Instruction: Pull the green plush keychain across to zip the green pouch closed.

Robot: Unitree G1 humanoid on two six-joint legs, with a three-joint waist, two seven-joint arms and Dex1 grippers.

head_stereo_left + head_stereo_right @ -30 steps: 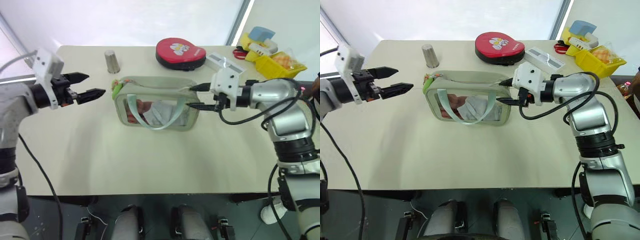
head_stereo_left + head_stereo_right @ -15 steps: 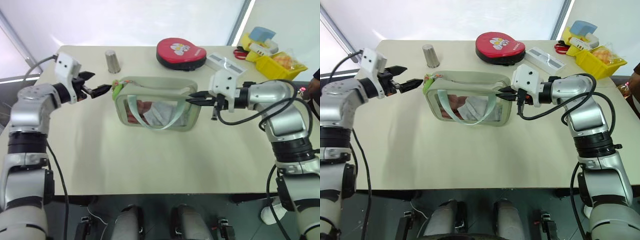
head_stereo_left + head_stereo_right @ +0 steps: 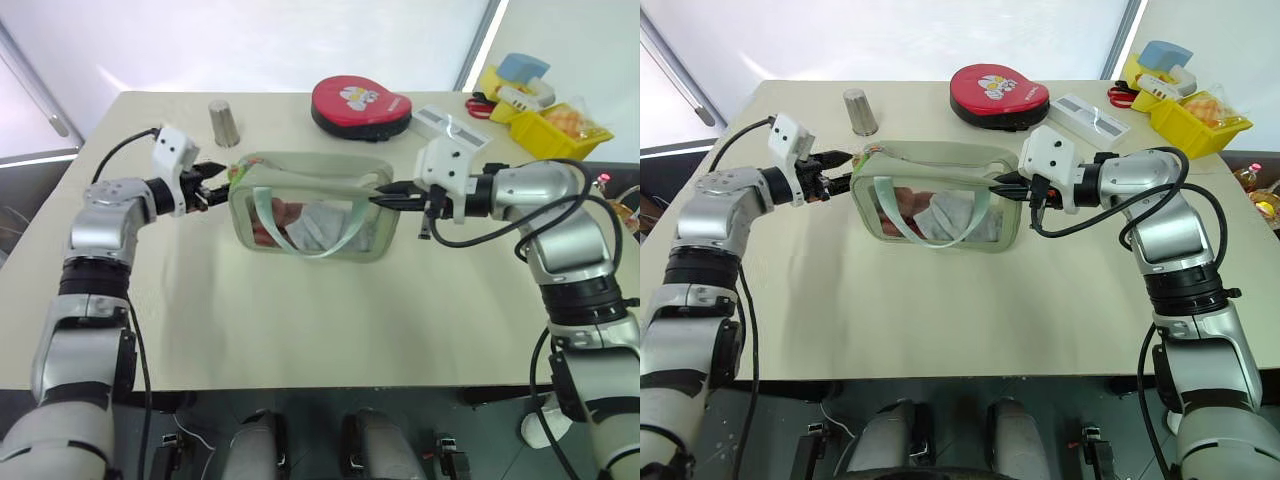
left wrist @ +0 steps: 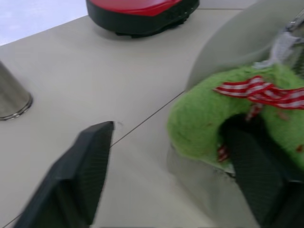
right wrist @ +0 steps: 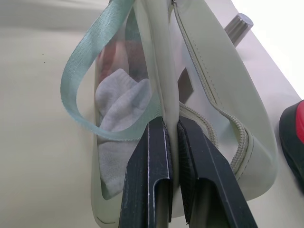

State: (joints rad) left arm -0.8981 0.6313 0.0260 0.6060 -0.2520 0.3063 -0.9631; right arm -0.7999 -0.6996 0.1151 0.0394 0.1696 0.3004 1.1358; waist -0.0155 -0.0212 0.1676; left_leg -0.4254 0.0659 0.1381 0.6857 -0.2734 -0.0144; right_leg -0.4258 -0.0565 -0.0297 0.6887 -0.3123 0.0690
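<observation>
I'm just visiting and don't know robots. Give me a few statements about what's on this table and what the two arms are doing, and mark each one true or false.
1. The right gripper is shut on an edge of the green pouch. True.
2. The left gripper is closed tight on the green plush keychain. False: its fingers are apart, one black finger off to the side of the charm and the other right against it.
3. The keychain sits at the end of the pouch nearest the right arm. False: it is at the end nearest the left arm.
4. A metal cup stands upright on the table behind the pouch. True.
5. The red case lies inside the pouch. False: it lies on the table beyond it.
</observation>
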